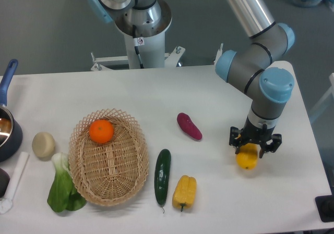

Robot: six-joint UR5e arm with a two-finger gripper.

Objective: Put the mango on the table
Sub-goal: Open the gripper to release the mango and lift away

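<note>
Mango [247,159]: yellow-orange, smooth, oval, low at white table [156,93] right side, right of centre.

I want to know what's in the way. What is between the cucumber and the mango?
In the camera view, mostly bare white table lies between the cucumber and the mango; the yellow bell pepper sits just below that stretch.
</note>
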